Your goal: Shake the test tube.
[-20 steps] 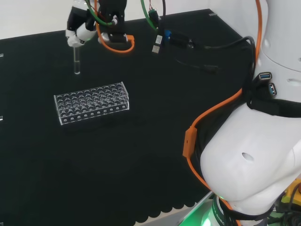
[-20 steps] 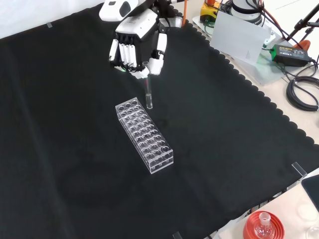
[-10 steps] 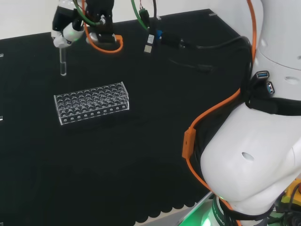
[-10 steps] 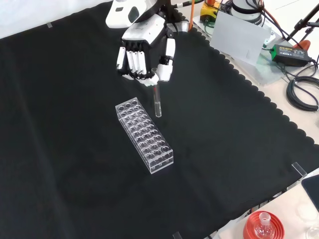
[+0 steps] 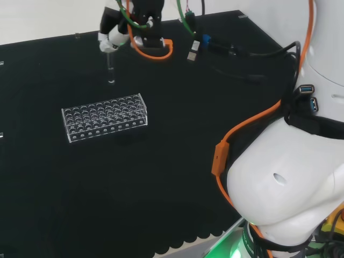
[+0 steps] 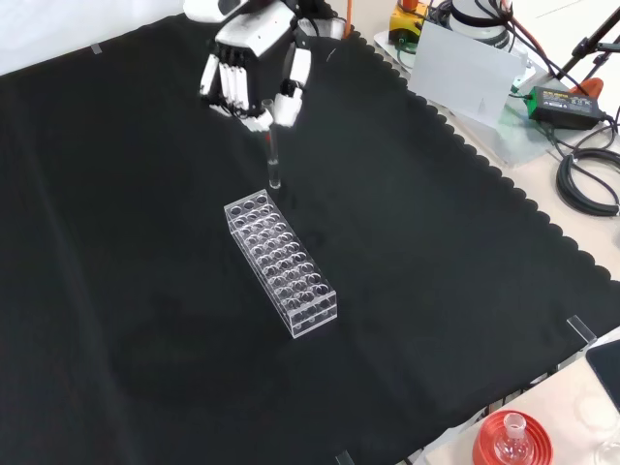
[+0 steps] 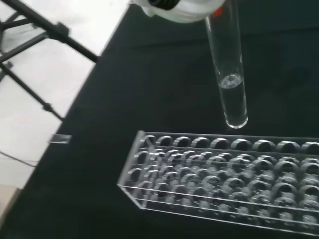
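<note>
- Where the front view's near edge runs, a red ribbed stand [image 6: 511, 441] bearing a small flask sits off the black cloth [image 6: 145, 320], well apart from the hand.
- Closer to the hand, a clear plastic rack [image 6: 280, 263] of many round wells lies on the cloth, just below the tube's tip in the front view; its wells look empty.
- Above the rack's far end hangs the test tube [image 6: 273, 160], a slim clear glass cylinder with a rounded bottom, upright and clear of the rack.
- Seen from the wrist, the test tube [image 7: 229, 74] holds a little clear liquid near its bottom.
- Farthest, the hand [image 6: 248, 58] pinches the tube's top between curled fingers and thumb.
</note>
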You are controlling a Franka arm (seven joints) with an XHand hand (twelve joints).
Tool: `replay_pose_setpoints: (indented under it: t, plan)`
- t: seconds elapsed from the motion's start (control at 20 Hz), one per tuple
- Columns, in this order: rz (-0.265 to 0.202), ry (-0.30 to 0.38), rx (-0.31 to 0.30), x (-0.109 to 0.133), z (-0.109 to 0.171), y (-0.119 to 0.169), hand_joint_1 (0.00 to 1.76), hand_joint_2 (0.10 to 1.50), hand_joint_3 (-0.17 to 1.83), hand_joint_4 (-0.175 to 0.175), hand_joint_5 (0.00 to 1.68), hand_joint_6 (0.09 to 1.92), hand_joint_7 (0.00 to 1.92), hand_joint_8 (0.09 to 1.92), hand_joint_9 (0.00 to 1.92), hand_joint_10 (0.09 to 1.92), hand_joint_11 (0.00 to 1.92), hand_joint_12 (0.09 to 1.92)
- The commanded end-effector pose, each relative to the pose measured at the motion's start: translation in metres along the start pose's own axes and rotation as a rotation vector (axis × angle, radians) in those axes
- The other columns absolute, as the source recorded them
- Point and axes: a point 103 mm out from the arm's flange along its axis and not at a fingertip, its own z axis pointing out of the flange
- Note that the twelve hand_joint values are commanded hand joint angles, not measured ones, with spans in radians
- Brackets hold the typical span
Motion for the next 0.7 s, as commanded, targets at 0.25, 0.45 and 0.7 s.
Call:
replay_pose_setpoints:
  t: [0.25,0.45,0.7]
  plan:
    - [-0.079,0.027,0.0,0.035,0.006,0.009,1.3,0.96,0.05,-0.175,1.25,0.54,1.31,0.5,1.07,0.54,0.54,1.36]
    - [-0.141,0.05,0.009,0.061,0.01,0.016,1.3,0.96,0.05,-0.175,1.25,0.54,1.31,0.49,1.07,0.54,0.54,1.36]
    - [-0.132,0.046,0.019,0.064,0.008,0.015,1.3,0.96,0.06,-0.175,1.25,0.54,1.31,0.49,1.07,0.54,0.55,1.36]
